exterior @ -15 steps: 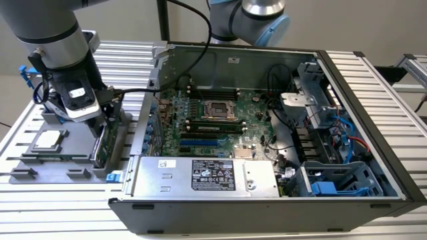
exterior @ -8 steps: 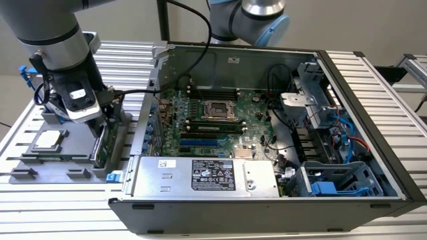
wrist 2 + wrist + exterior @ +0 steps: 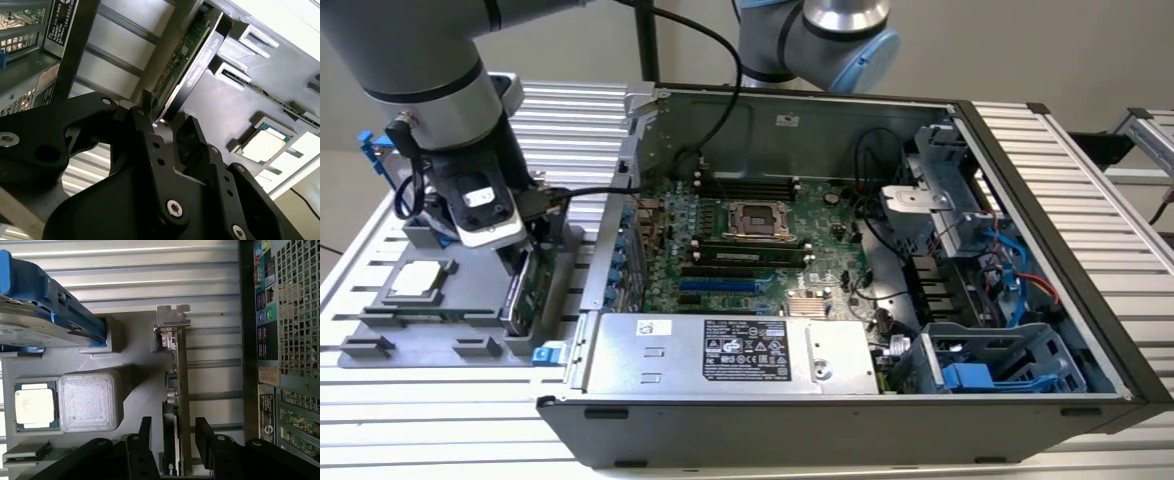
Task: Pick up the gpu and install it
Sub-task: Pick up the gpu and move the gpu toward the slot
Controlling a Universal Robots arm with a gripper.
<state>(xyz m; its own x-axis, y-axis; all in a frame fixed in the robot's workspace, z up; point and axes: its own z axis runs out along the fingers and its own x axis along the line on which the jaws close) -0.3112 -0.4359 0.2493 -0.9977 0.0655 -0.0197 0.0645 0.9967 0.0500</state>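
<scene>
One gripper (image 3: 174, 424) is hovering over the gpu (image 3: 178, 370) | fingers (image 3: 145, 427) are standing apart, straddling it | gpu is standing on edge in gray tray (image 3: 427, 330), exterior view's left, beside computer case (image 3: 854, 420).

End effector (image 3: 174, 432) fingers straddle gpu (image 3: 176, 385), slim gap on each face. Computer case (image 3: 280, 340) rear wall near one side of card, strip of slatted tabletop (image 3: 215, 305) between. On other side, grey block (image 3: 90, 401) and blue-framed hard drive (image 3: 50, 315) near card, bare tray (image 3: 135, 347) floor between. Case top open; motherboard (image 3: 720, 240) reachable from above. Cables (image 3: 881, 250) crowd exterior view's right.
</scene>
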